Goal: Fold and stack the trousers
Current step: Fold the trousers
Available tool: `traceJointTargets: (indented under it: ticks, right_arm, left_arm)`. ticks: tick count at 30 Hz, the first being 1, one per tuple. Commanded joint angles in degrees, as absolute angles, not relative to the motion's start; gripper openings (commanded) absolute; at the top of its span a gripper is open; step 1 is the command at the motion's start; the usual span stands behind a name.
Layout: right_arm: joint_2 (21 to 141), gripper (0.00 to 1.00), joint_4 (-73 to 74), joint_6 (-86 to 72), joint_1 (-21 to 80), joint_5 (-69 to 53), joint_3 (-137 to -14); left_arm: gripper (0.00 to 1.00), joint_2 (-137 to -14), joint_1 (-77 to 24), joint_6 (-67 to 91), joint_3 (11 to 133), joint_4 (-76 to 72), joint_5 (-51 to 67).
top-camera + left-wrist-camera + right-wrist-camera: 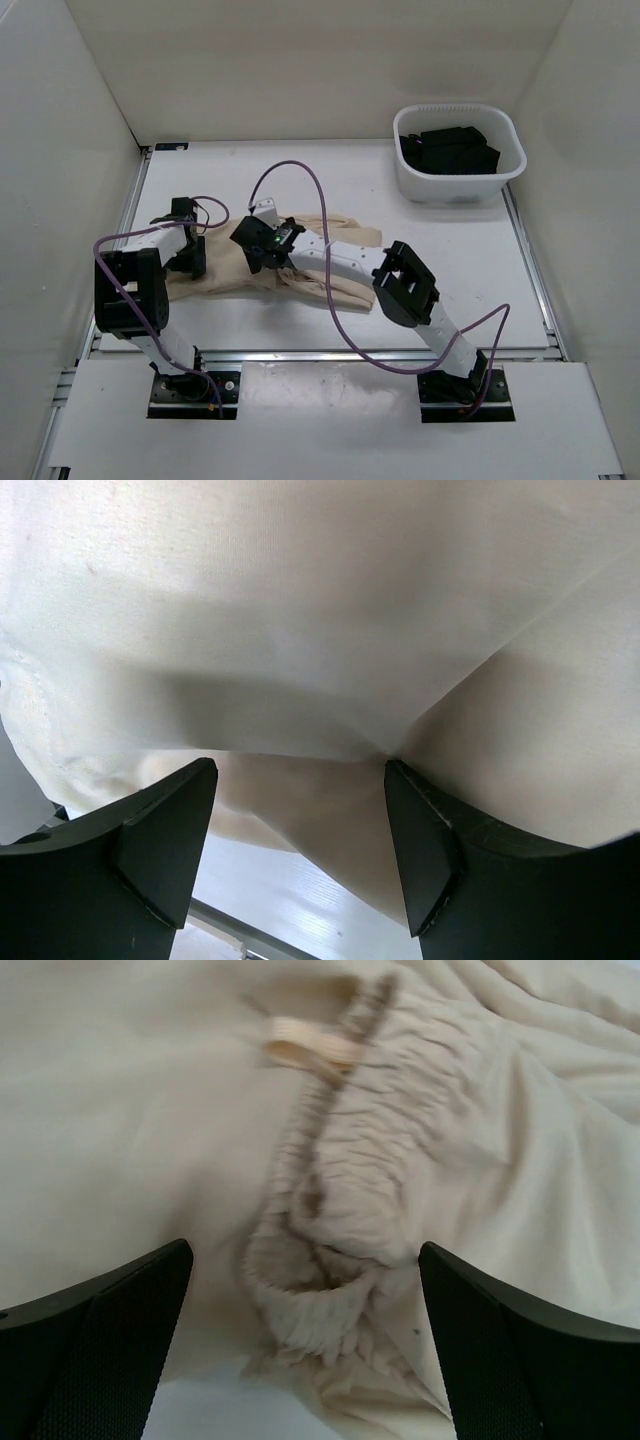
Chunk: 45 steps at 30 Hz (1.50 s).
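The white surface (480, 270) carries the trousers (352, 232), rumpled directly beneath both our grippers, and a white tub (455, 188) sits well beyond the right one. We judge the cloth light, limp and apt to sag, so the thicker gathered waistband (330, 1230) seems the best hold. It lies between the spread fingers of the right gripper (300, 1345). The left gripper (300, 840) is likewise released, with cloth draped just ahead.

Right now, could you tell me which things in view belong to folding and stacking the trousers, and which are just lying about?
Part of the job:
- trousers, spread rumpled on the table
- left gripper, open at the cloth
- right gripper, open over the gathered waistband

Just lying about:
- white tub, at the far right, apart from the cloth
- black items inside it
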<state>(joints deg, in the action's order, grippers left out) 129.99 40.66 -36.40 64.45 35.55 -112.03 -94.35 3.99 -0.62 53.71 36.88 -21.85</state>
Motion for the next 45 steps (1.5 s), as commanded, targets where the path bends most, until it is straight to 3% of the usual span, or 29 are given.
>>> traceJointTargets:
  ticks: [1, 4, 9, 14, 20, 24, 27, 28, 30, 31, 33, 36, 39, 41, 42, 45]
  right_arm:
    - [120.3, 0.98, 32.8, -23.0, 66.3, 28.7, -111.7]
    - [108.6, 0.98, 27.7, -24.8, 66.4, 28.0, -99.6]
    - [92.9, 0.87, 29.9, -53.8, 56.1, 30.2, -76.8]
    - [81.9, 0.98, 17.5, -62.0, 45.3, 16.9, -50.2]
    - [76.6, 0.98, -0.9, -63.8, 39.6, 8.4, -36.8]
    - [80.8, 0.98, 0.3, -65.7, 40.3, 8.3, -35.9]
    - [86.3, 0.83, 2.1, -67.5, 41.1, 6.4, -37.3]
    - [87.7, 0.63, 2.1, -69.3, 41.1, 5.5, -37.4]
    - [89.5, 0.44, -1.6, -71.7, 40.1, 1.8, -34.9]
    - [89.5, 0.23, -3.1, -74.3, 38.6, 1.0, -33.2]
    - [85.4, 0.03, -5.1, -76.5, 36.6, 1.0, -29.3]
    - [72.7, 0.00, 3.7, -75.2, 28.3, 2.8, -22.5]
    - [56.0, 0.00, 21.3, -64.4, 21.6, 7.4, -26.7]
    - [47.9, 0.00, 38.6, -52.7, 15.5, 14.2, -33.6]
    - [46.9, 0.00, 43.2, -48.6, 13.9, 16.2, -43.0]
    - [53.1, 0.00, 57.3, -37.0, 12.7, 17.9, -61.8]
  left_arm:
    - [0.80, -96.8, 4.0, 0.0, 51.9, 37.1, -21.6]
    - [0.81, -95.5, 4.0, 0.0, 53.0, 37.1, -23.0]
    - [0.85, -93.7, 4.0, 0.0, 55.2, 38.1, -24.2]
    - [0.88, -91.8, 4.0, 0.0, 61.6, 44.3, -21.7]
    - [0.90, -92.5, 3.5, 0.0, 64.3, 46.1, -24.7]
    - [0.90, -93.7, 7.5, 0.0, 64.3, 45.5, -25.0]
    - [0.90, -94.9, 10.4, 0.0, 66.2, 44.9, -25.0]
    - [0.90, -94.9, 11.0, 0.0, 66.8, 44.9, -25.0]
    - [0.90, -95.4, 12.3, 0.0, 68.9, 44.9, -25.0]
    - [0.91, -94.9, 12.3, 0.0, 69.4, 44.9, -25.0]
    - [0.93, -93.1, 12.3, 0.0, 70.1, 44.9, -22.8]
    - [0.93, -91.9, 12.3, 0.0, 70.7, 47.1, -20.6]
    - [0.93, -90.9, 12.3, 0.0, 70.7, 48.9, -19.4]
    - [0.93, -90.3, 12.3, 0.0, 70.0, 49.0, -18.8]
    - [0.94, -90.3, 12.3, 0.0, 69.5, 49.0, -18.8]
    - [0.94, -90.3, 11.8, 0.0, 68.3, 49.0, -17.7]
